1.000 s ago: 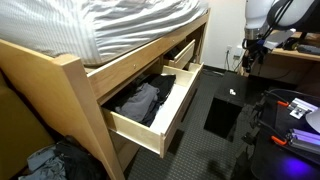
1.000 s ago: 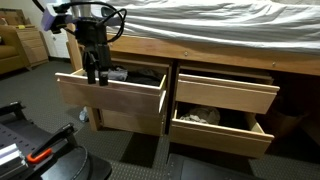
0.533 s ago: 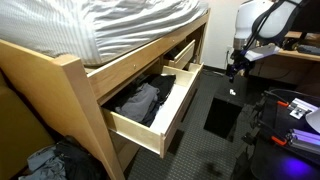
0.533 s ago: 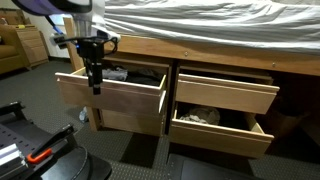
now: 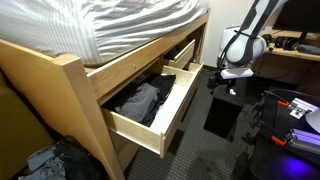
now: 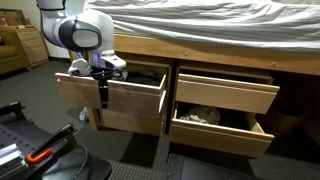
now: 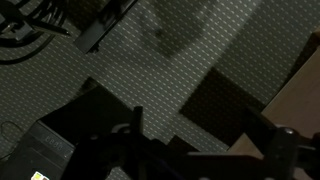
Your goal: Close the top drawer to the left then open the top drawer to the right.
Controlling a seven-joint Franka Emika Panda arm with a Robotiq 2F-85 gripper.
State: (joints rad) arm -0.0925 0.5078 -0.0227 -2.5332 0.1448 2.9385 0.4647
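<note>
The top drawer to the left is a pale-wood drawer pulled well out, with dark clothes inside; it also shows in an exterior view. The top drawer to the right stands partly open above its lower twin, which holds something pale. My gripper hangs fingers-down just in front of the left drawer's front; it also shows in an exterior view. In the wrist view the fingers are spread apart over the patterned floor, holding nothing.
A taller plain wood front sits below the left drawer. The bed frame and mattress overhang the drawers. A dark flat panel lies on the floor. Equipment with red parts stands nearby. A clothes pile lies by the bedpost.
The arm has come down and moved toward the left drawer; the gripper now hangs lower, in front of the drawer's front. The drawers have not moved.
</note>
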